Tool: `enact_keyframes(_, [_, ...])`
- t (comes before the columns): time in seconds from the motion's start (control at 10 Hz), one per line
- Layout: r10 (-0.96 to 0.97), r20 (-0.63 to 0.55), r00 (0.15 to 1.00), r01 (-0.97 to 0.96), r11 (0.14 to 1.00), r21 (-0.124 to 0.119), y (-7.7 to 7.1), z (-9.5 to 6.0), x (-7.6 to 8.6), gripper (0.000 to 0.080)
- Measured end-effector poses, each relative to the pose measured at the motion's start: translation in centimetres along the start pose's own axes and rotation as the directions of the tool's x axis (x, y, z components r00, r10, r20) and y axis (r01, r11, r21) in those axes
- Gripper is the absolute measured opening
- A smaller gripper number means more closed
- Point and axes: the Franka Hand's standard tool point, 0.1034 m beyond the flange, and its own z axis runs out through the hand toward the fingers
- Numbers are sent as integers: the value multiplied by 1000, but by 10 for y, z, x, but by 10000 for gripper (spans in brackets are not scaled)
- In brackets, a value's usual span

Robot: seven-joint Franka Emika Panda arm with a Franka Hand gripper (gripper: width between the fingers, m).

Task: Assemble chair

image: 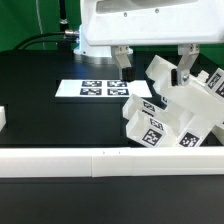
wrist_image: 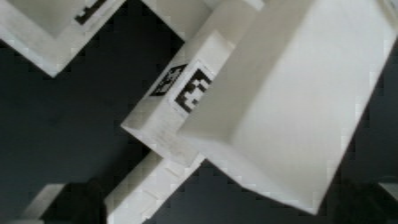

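The chair [image: 172,108] is a cluster of glossy white tagged panels and blocks, joined and tilted, on the black table at the exterior view's right. My gripper [image: 153,66] hangs over its upper edge with its two fingers wide apart. One finger [image: 185,64] is against the chair's top part, and the other [image: 122,62] is clear of it. The jaws are open and hold nothing. In the wrist view a large white panel [wrist_image: 294,95] with a tag [wrist_image: 187,86] and a square leg [wrist_image: 164,185] fill the frame. The fingers are only dark blurs at the picture's corners.
The marker board [image: 103,88] lies flat just to the exterior view's left of the chair. A long low white border wall [image: 100,160] runs along the front. A small white part [image: 3,118] sits at the far left edge. Black cables lie at the back.
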Motion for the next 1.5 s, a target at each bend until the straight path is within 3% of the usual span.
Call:
enact_keyframes(0.3, [-207,68,976,209,978,-13,-6,-15,-8,649])
enact_keyframes(0.7, [-184,61,981,185,983,-12,-8,-15,-8,649])
enact_keyframes(1.0, [-253,56,966,253,967,-3,9,-20,-18,649])
enact_keyframes(1.5, [-254,48,966,255,967,-19,26,-6,-11,649])
